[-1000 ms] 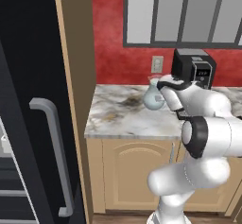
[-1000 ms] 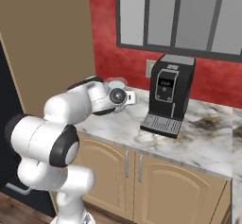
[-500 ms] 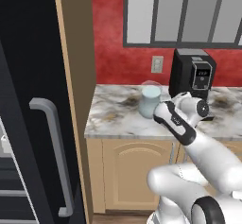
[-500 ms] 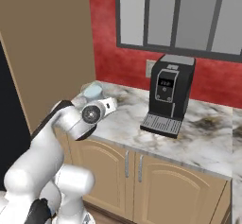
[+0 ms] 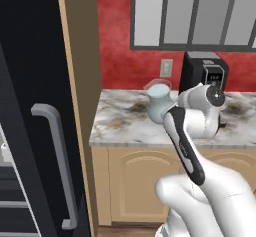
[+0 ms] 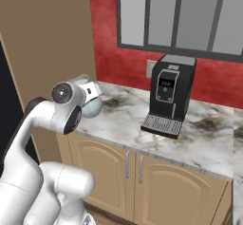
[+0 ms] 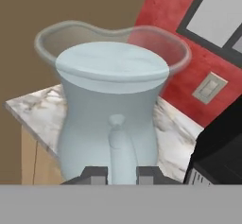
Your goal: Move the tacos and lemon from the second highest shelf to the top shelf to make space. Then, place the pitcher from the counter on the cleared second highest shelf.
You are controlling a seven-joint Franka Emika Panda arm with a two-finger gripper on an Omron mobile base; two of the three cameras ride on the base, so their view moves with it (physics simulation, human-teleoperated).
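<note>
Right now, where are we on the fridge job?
Taco and lemon moves can't be judged: no shelves in view. In hand: the gripper is shut on the pitcher's handle, the pitcher upright above the counter, beside the coffee machine. Left: carry it to the fridge shelf.

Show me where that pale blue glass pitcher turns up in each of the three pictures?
Left base view: pitcher at centre on the marble counter, left of the black coffee machine.
Right base view: at left, partly behind the arm's white wrist, on the counter's left end.
Hand view: large and central, its handle between the gripper fingertips.
Shared landmark: the coffee machine.
</note>
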